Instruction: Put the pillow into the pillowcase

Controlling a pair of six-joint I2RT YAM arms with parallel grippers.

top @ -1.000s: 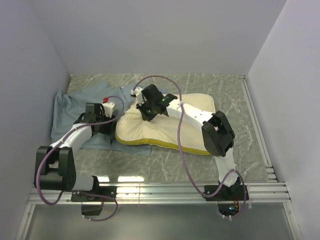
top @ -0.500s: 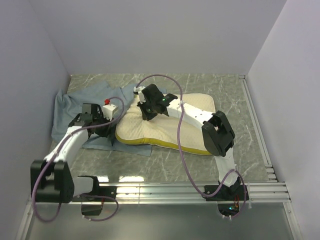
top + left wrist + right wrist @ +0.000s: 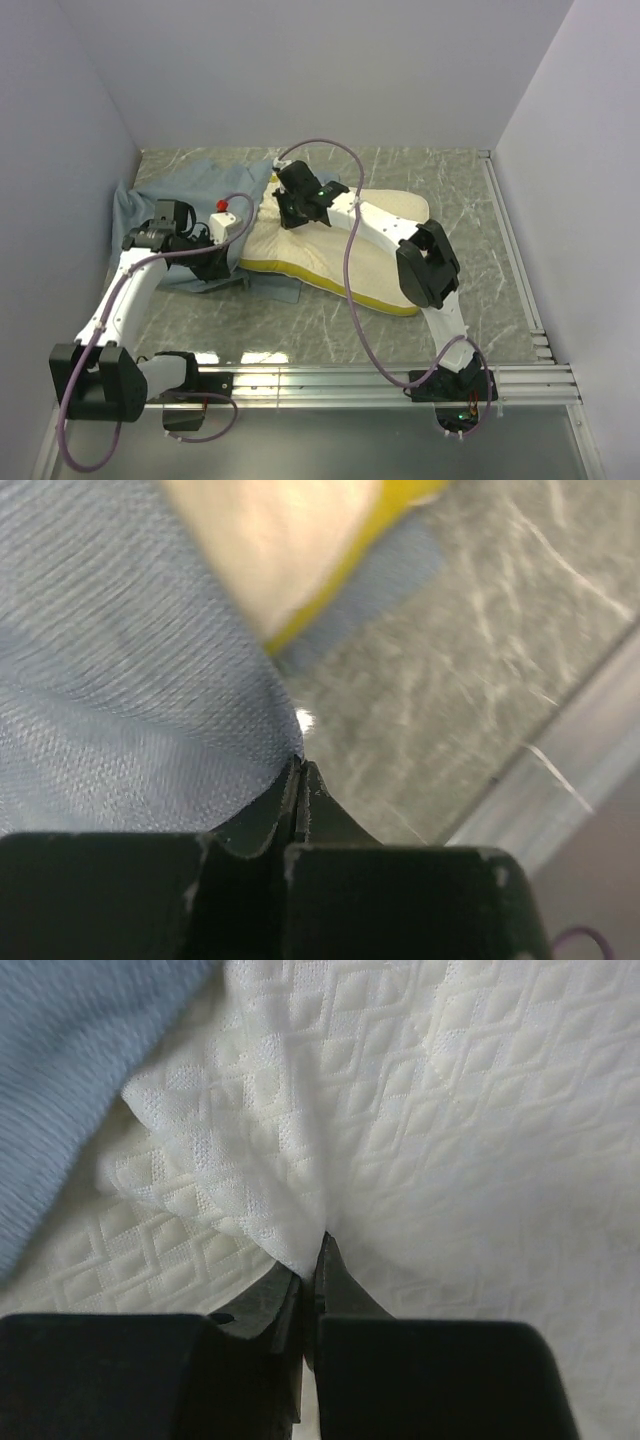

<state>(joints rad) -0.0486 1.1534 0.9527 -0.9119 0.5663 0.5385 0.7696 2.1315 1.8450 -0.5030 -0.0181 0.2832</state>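
Wide view first: the grey marbled surface (image 3: 330, 325) carries everything. On its left side sprawls the pillowcase (image 3: 150, 195), blue-grey face up, rumpled and bunched toward the wall. Overlapping its right edge lies the pillow (image 3: 300, 255), cream, quilted, yellow along its near side, running out to the right across the middle. A strip of blue cloth shows beneath the pillow's near left corner, so that end sits on the case's lower layer, but almost all of the pillow lies bare and outside. Early days, I'd say: the opening has to be lifted over that end and the whole slab fed in.

Now the small stuff. The left end effector (image 3: 301, 780) is clenched on a fold of the pillowcase's blue fabric, just beside the pillow's yellow edge. The right end effector (image 3: 318, 1250) is clamped tight, pinching a ridge of the pillow's quilted cover near its left end.
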